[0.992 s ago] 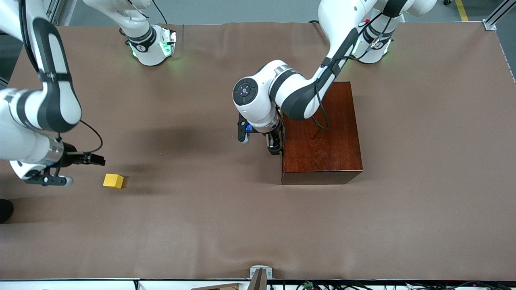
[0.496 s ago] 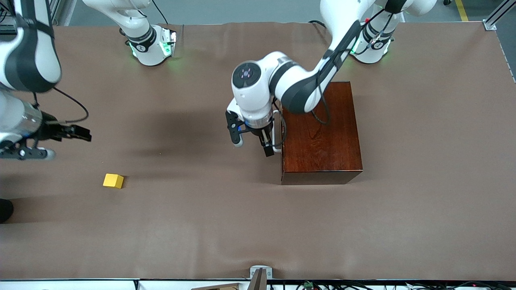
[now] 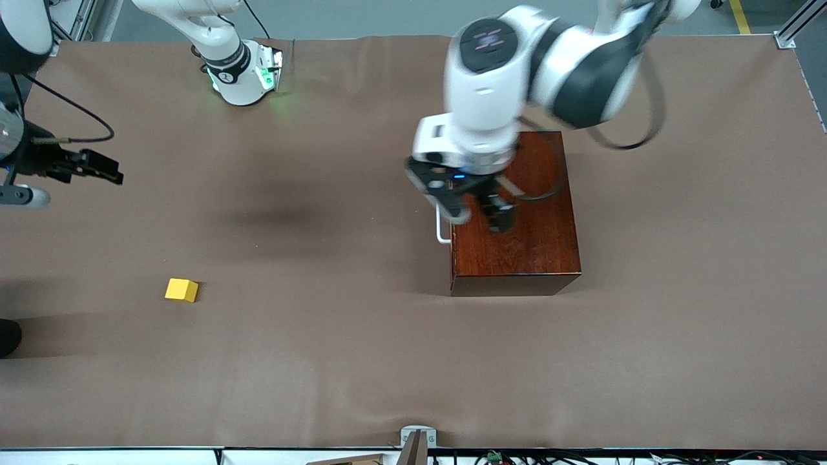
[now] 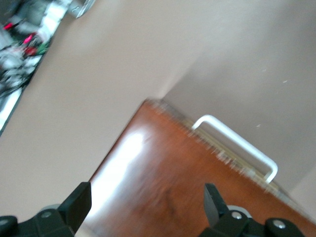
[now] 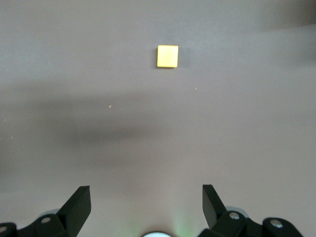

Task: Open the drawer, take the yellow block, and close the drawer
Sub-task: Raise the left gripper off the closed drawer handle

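The drawer sits shut in the dark reddish-brown box (image 3: 526, 245); only its white loop handle (image 3: 442, 231) sticks out toward the right arm's end. My left gripper (image 3: 478, 216) hangs open and empty over the box top by the handle edge. In the left wrist view the box top (image 4: 173, 182) and handle (image 4: 237, 143) lie below the left gripper (image 4: 145, 207). The yellow block (image 3: 181, 290) rests on the table at the right arm's end. My right gripper (image 3: 84, 187) is open in the air, well apart from the block. The right wrist view shows the block (image 5: 168, 56) away from the right gripper (image 5: 146, 207).
A brown cloth (image 3: 336, 349) covers the table. The two arm bases (image 3: 242, 74) stand along the edge farthest from the front camera. A small metal bracket (image 3: 417, 439) sits at the table edge nearest that camera.
My left gripper has come away from the drawer handle, risen and swung over the box top. My right gripper has drawn away from the yellow block. The block and box have not moved.
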`<state>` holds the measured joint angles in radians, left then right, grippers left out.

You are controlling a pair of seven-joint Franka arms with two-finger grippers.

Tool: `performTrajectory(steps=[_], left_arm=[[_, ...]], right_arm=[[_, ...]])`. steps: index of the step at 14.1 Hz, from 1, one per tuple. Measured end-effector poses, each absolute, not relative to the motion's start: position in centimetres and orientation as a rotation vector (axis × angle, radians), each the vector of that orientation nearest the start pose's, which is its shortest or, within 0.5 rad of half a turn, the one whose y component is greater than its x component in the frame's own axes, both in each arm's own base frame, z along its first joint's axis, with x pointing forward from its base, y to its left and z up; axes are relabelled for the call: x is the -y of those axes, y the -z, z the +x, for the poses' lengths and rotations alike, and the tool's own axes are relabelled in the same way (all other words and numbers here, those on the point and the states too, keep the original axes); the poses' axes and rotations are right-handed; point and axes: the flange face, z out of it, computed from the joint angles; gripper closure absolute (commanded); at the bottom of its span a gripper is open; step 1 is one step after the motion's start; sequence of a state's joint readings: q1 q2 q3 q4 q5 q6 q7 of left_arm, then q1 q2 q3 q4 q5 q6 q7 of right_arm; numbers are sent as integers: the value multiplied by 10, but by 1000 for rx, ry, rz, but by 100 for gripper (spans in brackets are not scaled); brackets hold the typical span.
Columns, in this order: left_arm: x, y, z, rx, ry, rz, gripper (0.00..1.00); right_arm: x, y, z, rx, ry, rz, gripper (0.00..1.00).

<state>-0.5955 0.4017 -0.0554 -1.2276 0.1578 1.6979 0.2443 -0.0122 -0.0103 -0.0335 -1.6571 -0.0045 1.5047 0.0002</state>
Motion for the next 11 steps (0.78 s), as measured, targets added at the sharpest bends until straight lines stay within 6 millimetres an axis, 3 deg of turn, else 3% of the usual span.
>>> performTrajectory(steps=[3, 6, 9, 11], left_arm=[[324, -591, 577, -1114, 163, -2800, 0], [250, -610, 600, -918, 155, -2897, 0], [196, -623, 605, -793, 103, -3000, 0], [172, -626, 601, -697, 26, -3030, 0]], right_arm=[[22, -621, 536, -74, -192, -3137, 0], [17, -651, 531, -62, -152, -3140, 0], [12, -655, 531, -49, -142, -3142, 0], [13, -654, 533, -50, -127, -3142, 0]])
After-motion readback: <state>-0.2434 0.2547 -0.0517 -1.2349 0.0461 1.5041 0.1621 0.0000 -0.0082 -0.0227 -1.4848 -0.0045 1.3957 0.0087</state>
